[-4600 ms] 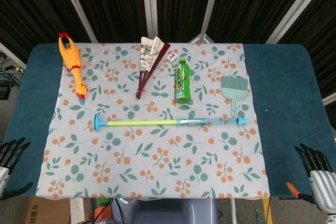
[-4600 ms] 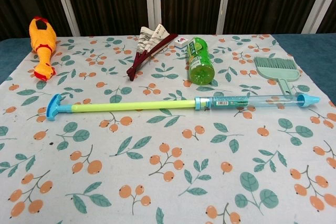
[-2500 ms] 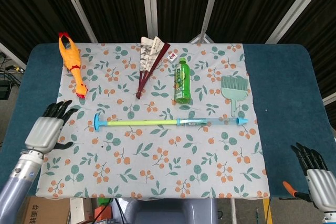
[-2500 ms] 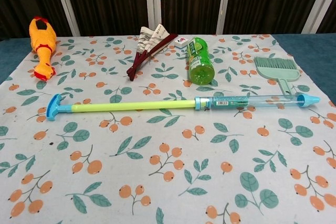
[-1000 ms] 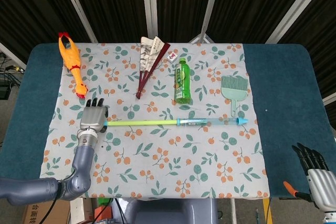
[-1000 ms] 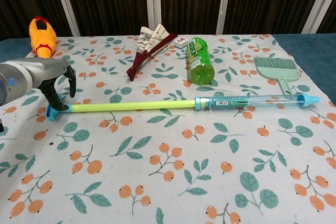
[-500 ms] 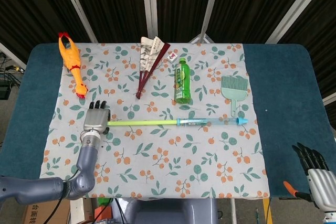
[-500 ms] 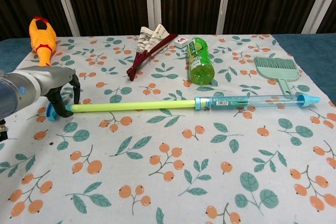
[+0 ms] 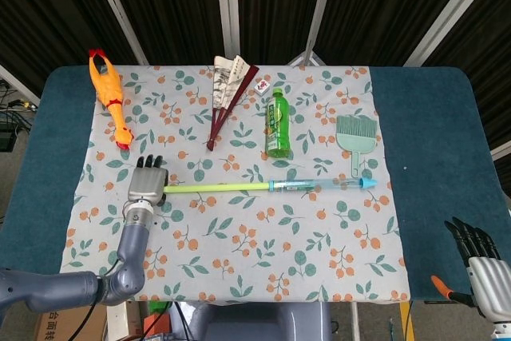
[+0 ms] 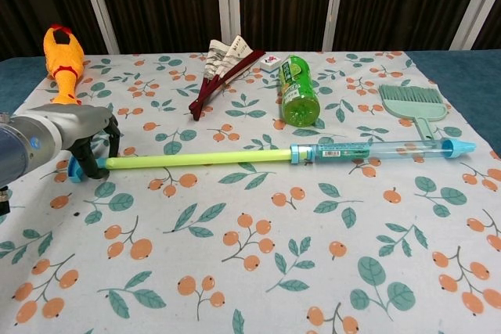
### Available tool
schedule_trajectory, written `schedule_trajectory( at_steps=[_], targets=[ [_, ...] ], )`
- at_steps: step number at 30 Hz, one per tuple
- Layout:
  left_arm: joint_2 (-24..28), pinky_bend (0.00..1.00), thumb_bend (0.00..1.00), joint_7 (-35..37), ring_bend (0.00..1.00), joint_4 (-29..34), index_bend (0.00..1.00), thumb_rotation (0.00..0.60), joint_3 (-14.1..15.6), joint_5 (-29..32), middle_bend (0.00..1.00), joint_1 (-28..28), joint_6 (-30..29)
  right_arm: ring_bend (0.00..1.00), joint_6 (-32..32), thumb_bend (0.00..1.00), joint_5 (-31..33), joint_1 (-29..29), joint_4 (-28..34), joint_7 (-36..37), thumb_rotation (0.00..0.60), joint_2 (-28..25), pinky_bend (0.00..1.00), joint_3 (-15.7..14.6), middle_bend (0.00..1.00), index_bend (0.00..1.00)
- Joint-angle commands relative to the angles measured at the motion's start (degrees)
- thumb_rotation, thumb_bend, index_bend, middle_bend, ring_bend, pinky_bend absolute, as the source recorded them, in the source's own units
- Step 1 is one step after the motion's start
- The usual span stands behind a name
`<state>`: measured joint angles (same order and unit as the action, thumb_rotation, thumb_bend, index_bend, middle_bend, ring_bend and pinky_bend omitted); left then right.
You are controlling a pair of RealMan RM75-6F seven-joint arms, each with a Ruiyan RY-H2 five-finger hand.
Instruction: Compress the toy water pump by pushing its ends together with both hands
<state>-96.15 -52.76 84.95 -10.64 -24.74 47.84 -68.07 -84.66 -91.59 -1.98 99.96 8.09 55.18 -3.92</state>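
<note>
The toy water pump (image 9: pixel 263 186) lies across the floral cloth, stretched out long: a yellow-green rod on the left and a clear barrel with a blue tip on the right. In the chest view the pump (image 10: pixel 235 157) spans nearly the full width. My left hand (image 9: pixel 148 183) covers its blue handle end, and in the chest view the left hand (image 10: pixel 88 140) has its fingers curled down around that handle. My right hand (image 9: pixel 477 255) hangs off the table's near right corner with fingers spread, holding nothing, far from the pump's tip.
A rubber chicken (image 9: pixel 110 97) lies at the far left. A folded fan (image 9: pixel 226 85) and a small tile (image 9: pixel 260 85) are at the back. A green bottle (image 9: pixel 277 124) and a teal brush (image 9: pixel 356 138) lie just behind the pump's barrel.
My left hand came in from the left edge and settled on the pump's handle. The pump lies where it was. The right hand has stayed in place.
</note>
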Motion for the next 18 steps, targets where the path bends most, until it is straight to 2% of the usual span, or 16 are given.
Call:
schedule_trajectory(
  at_steps=[1,10,18],
  targets=[
    [0.2,0.02,0.47,0.2,0.00,0.2,0.52,0.600,0.2,-0.5,0.07,-0.2,0.1,0.00,0.0,0.26,0.0,0.0,0.0,-0.1,0.600,0.0,0.00,0.0,0.00,0.00],
    [2.4,0.02,0.48,1.0,0.00,2.1,0.57,0.600,4.3,-8.7,0.07,-1.2,0.3,0.00,-0.1,0.26,0.0,0.0,0.0,-0.4,0.600,0.1,0.00,0.0,0.00,0.00],
    [5.9,0.02,0.48,3.4,0.00,6.9,0.57,0.600,7.1,-13.4,0.08,-3.5,0.2,0.00,0.1,0.26,0.1,0.0,0.1,-0.5,0.600,0.0,0.00,0.0,0.00,0.00]
  ],
)
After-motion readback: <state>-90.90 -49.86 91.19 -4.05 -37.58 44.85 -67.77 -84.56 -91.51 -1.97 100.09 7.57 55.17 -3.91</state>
